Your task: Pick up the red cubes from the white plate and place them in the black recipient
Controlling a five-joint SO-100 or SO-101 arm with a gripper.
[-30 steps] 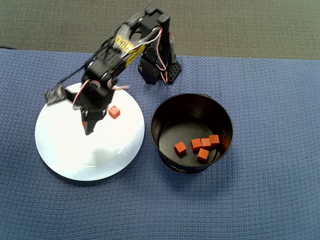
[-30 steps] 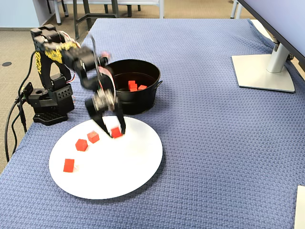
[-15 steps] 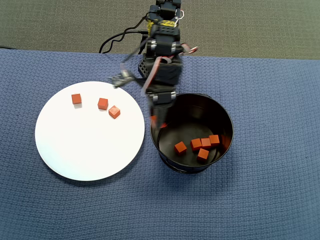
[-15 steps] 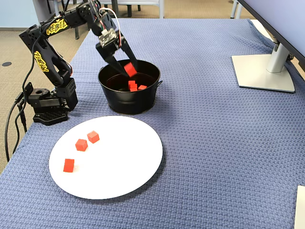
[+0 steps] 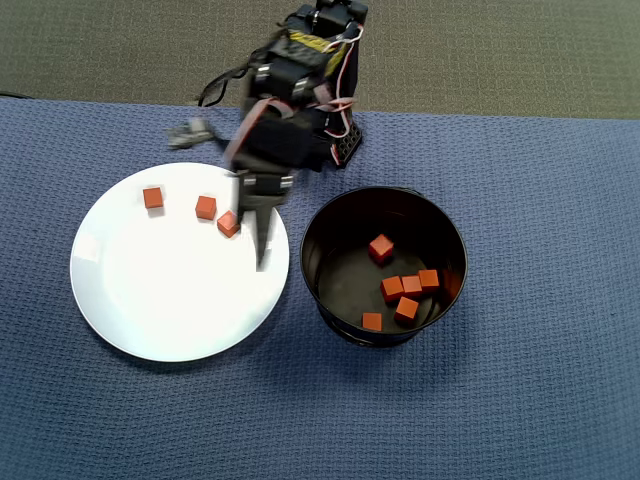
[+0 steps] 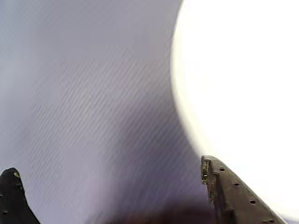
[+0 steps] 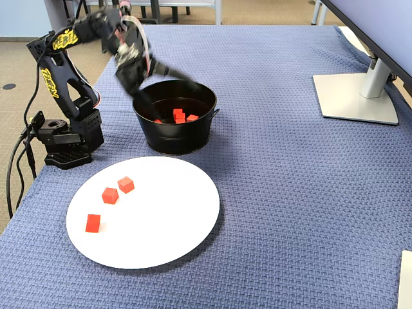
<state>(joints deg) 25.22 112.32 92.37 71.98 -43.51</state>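
Three red cubes [image 5: 206, 207] lie on the upper part of the white plate [image 5: 150, 300]; in the fixed view they [image 7: 110, 195] sit on the plate's left side [image 7: 167, 225]. The black recipient [image 5: 312, 262] stands right of the plate and holds several red cubes [image 5: 406, 296], also seen in the fixed view [image 7: 179, 116]. My gripper [image 5: 256, 232] is blurred, open and empty, raised over the plate's right edge beside the recipient. In the wrist view my gripper [image 6: 110, 170] shows both fingertips [image 6: 229, 191] far apart over blue cloth, with the plate's rim [image 6: 224, 93] at the right.
The arm's base [image 7: 64, 141] with its cable stands at the cloth's edge behind the plate. A monitor stand [image 7: 357, 96] is on the far right in the fixed view. Blue woven cloth [image 5: 520, 400] covers the table; carpet [image 5: 100, 50] lies beyond its far edge.
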